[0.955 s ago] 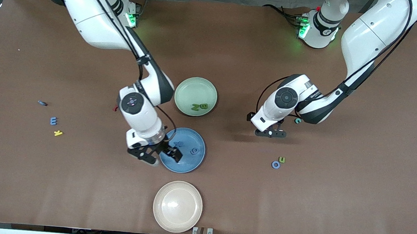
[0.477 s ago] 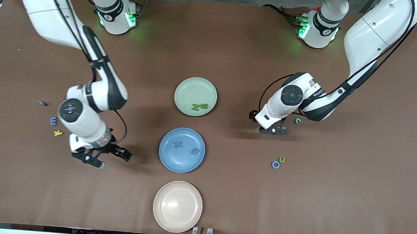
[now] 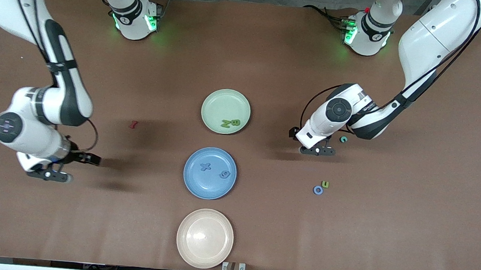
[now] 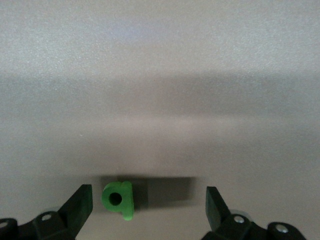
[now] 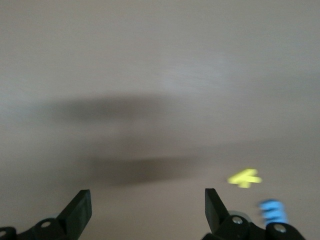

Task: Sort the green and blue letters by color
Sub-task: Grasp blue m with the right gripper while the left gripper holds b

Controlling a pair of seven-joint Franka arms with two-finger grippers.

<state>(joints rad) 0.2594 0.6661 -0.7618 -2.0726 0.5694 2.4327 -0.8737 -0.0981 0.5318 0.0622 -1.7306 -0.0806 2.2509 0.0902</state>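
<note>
Two green letters lie in the green plate, and two blue letters lie in the blue plate. My left gripper hangs open low over the table; a green letter lies on the table between its fingers, close to one fingertip, in the left wrist view. A blue ring letter and a green letter lie nearer the camera. My right gripper is open and empty at the right arm's end, beside a blue letter.
A yellow letter lies by that blue letter. A dark red letter lies between the right arm and the green plate. A teal letter sits beside the left arm. A beige plate stands nearest the camera.
My right arm has swung from over the blue plate's edge out to the right arm's end of the table, still open. The left gripper has shifted only slightly.
</note>
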